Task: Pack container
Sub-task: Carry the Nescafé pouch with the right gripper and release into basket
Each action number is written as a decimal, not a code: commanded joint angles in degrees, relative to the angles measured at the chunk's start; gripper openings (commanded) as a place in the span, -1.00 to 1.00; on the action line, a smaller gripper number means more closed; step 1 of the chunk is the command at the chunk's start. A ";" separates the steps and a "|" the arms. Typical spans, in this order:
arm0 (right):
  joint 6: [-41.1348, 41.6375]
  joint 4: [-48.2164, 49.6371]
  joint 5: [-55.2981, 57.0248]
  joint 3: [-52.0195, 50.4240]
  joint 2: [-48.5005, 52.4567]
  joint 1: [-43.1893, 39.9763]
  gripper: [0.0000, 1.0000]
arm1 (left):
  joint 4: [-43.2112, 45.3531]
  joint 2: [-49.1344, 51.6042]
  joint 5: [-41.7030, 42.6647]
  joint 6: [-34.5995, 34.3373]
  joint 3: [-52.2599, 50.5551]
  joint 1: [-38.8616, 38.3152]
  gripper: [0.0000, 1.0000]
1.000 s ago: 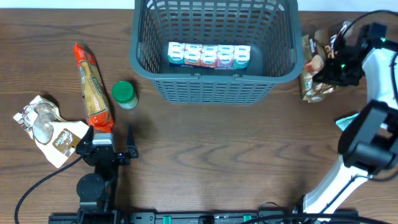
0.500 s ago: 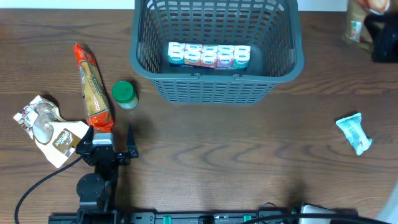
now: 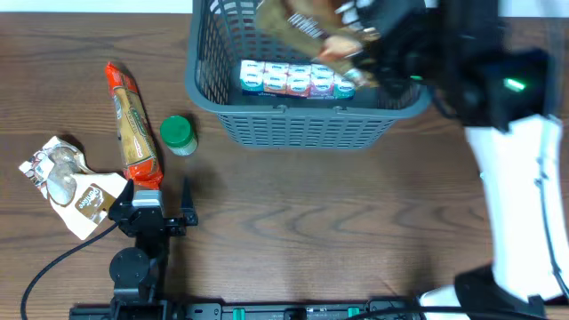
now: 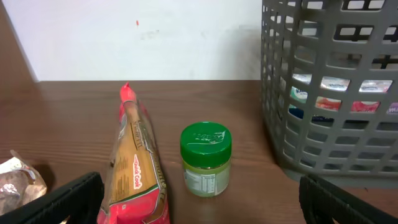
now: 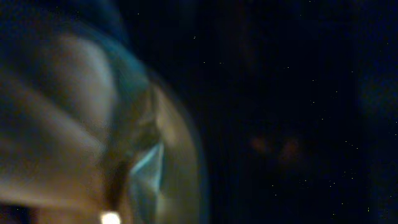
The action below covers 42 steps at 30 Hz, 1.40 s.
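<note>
The dark grey slotted basket (image 3: 302, 124) stands at the back middle of the table, and its side also shows in the left wrist view (image 4: 329, 106). A row of small white packs (image 3: 298, 80) lies on its floor. My right gripper (image 3: 369, 40) is blurred above the basket's right half. It is shut on a brown snack packet (image 3: 307, 31) that hangs over the basket. The right wrist view is dark and blurred, with only a brownish wrapper (image 5: 81, 124) close to the lens. My left gripper (image 3: 157, 197) is open and empty near the front left, its fingers wide apart (image 4: 199, 205).
A long red biscuit packet (image 3: 133, 120) (image 4: 137, 162) and a green-lidded jar (image 3: 178, 135) (image 4: 206, 158) lie left of the basket. A crumpled white and brown packet (image 3: 67, 182) lies at the far left. My right arm (image 3: 516, 160) covers the table's right side.
My right arm took the brown packet from right of the basket, lifted it, and swung left over the basket. The left arm has not moved.
</note>
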 commanded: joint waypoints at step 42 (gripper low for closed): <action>16.35 3.19 16.48 1.22 14.56 3.06 0.98 | -2.16 -0.07 -0.50 0.17 -1.03 0.15 0.97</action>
